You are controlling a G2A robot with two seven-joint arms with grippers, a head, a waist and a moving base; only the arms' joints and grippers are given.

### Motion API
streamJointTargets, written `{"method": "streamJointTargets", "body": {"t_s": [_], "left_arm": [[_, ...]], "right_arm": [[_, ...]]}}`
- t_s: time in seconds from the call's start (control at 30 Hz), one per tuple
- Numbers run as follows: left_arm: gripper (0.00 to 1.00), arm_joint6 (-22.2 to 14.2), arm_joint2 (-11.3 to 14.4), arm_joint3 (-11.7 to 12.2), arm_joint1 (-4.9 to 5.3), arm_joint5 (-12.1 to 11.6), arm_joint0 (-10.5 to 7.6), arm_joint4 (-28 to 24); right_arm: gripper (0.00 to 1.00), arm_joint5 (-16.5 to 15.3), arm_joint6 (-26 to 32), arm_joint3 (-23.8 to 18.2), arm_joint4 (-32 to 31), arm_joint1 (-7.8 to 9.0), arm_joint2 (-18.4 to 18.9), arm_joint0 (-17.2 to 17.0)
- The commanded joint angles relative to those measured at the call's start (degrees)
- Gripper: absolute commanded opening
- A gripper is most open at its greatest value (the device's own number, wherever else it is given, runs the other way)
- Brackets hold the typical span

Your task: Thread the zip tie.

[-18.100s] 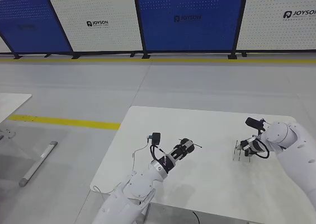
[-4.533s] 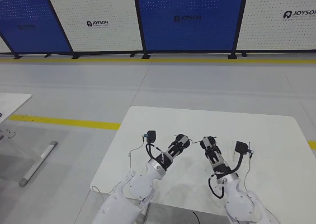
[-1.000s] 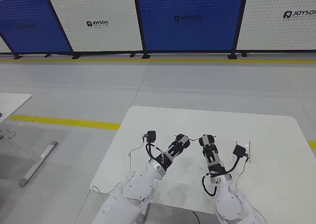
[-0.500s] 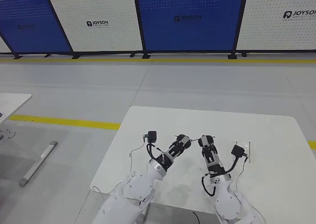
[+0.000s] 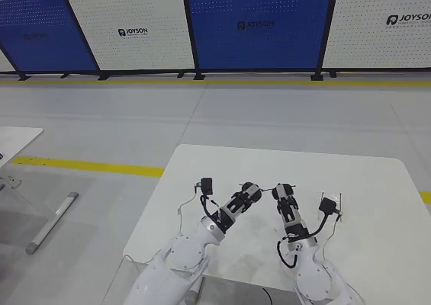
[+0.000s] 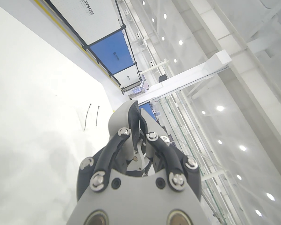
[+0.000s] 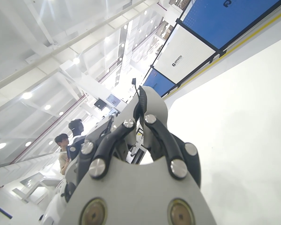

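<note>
Both arms are at the front middle of the white table (image 5: 276, 164), with their tips close together. My right gripper (image 5: 282, 191) is shut on a thin black zip tie (image 7: 136, 87), whose small square head sticks out past the fingertips (image 7: 142, 99). My left gripper (image 5: 247, 191) points toward the right one with its fingers (image 6: 133, 111) pressed together. In the top view a fine black strip juts from its tips. How the two ends meet in the small gap between the grippers is too fine to tell.
Two spare black zip ties (image 6: 87, 117) lie side by side on the table to the right of the arms, also seen as spare ties (image 5: 340, 200) near the right arm's wrist. The table's near-left edge (image 5: 150, 221) is close to the left arm.
Eighteen seconds ago the right arm was at the spare ties on the right; it now faces the left gripper at the middle. Over the last second both grippers have barely shifted.
</note>
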Motion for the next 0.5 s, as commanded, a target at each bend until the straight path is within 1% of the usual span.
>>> {"method": "streamJointTargets", "body": {"t_s": [0.0, 0.1, 0.23, 0.37, 0.47], "left_arm": [[0.00, -0.13, -0.23, 0.15, 0.05, 0.07, 0.02, -0.56], [0.00, 1.11, -0.19, 0.75, 0.05, 1.03, -0.35, 0.51], [0.00, 2.12, 0.69, 1.22, -0.09, 1.30, -0.76, 1.29], [0.00, 1.50, 0.81, 1.03, -0.14, 0.18, -0.94, -0.81], [0.00, 1.28, 0.59, 0.97, -0.05, 0.17, -0.93, -0.79]], "right_arm": [[0.00, 0.00, 0.16, -0.62, 0.88, 0.09, -0.06, -0.13], [0.00, 0.00, -0.05, -1.24, 1.27, 0.31, 0.03, -0.36], [0.00, 0.00, -0.27, -1.24, 1.36, 0.57, 0.07, -0.46], [0.00, 0.00, -0.20, -0.34, 0.77, 0.64, -0.32, -0.02], [0.00, 0.00, 0.27, -0.09, 0.89, 0.67, -0.56, 0.25]]}}
